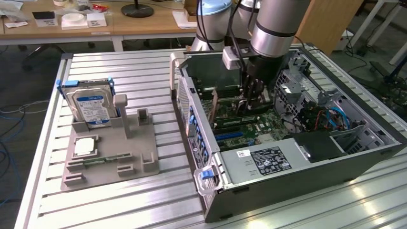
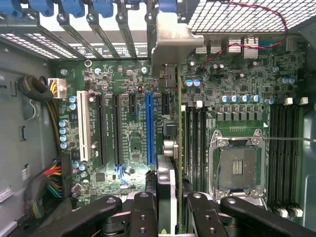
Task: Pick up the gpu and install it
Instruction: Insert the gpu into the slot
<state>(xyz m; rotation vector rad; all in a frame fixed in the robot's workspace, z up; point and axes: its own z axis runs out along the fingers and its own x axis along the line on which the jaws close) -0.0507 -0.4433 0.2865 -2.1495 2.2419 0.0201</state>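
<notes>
The arm reaches down into the open computer case (image 1: 299, 157), which lies on its side on the ribbed metal worktop (image 1: 127, 200); the pincer (image 1: 254, 98) sits low over the motherboard (image 1: 254, 129), and in the wrist view its black fingers (image 2: 143, 217) frame the near edge of the picture. Between them stands the gpu (image 2: 170, 148) — seen edge-on, upright, a thin dark green board with its silvery bracket (image 2: 170, 47) at the far end, up against the row of rear slot openings with their blue clips (image 2: 101, 7); the pincer is pinching the card by its near end. The card stands just beside the long blue expansion slot (image 2: 149, 131), on the side toward the memory slots, and whether its edge is seated in a connector I cannot tell. Further along the board lie the bare processor socket (image 2: 237, 163) and more memory slots (image 2: 284, 153); red and yellow power leads (image 2: 52, 177) bunch at the opposite side. At the exterior view's left, well apart from the case, a grey holder tray (image 1: 143, 148) carries an upright hard drive (image 1: 94, 107) with a blue-white label, plus a square chip (image 1: 85, 146) lying flat.
</notes>
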